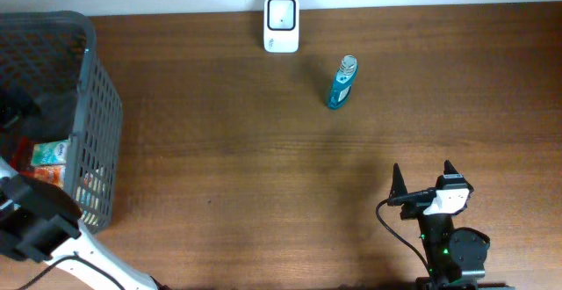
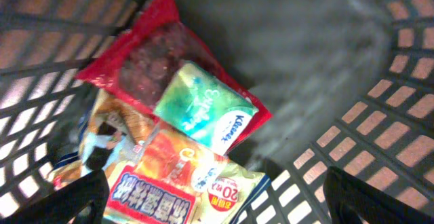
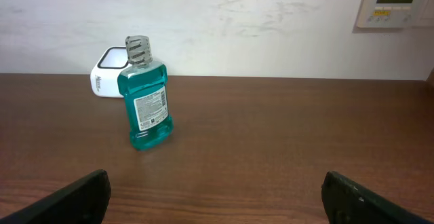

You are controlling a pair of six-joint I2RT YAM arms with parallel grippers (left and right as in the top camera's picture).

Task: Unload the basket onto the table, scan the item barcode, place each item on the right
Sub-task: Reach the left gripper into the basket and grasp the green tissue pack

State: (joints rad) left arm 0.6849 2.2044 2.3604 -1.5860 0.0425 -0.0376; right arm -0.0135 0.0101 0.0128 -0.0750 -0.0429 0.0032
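Left wrist view: the left hand (image 2: 213, 183) hangs inside the grey basket (image 2: 400, 115), fingers spread wide with nothing between them.
Just below it: an orange-and-yellow snack packet (image 2: 183, 183) lying flat, touching a green tissue pack (image 2: 203, 108).
Tissue pack: tilted, resting on a red packet (image 2: 135, 61), uppermost in the heap and so the likeliest item to take.
Step in hand: probably choosing and gripping one item from the basket for scanning.
Doing it well: come down across the tissue pack's narrow width, close on its sides without pinching the red packet beneath, then lift straight up clear of the lattice walls.
Right hand (image 3: 215, 183): likewise wide apart and empty, low over the bench (image 1: 263, 149), well apart from the basket.
Ahead of it: a blue-green mouthwash bottle (image 3: 144, 95) upright on the bench, label toward the hand; the white scanner (image 3: 108, 75) stands behind it near the back edge.
Barcode: none visible on any item, so the picked one will likely need turning toward the scanner's window.
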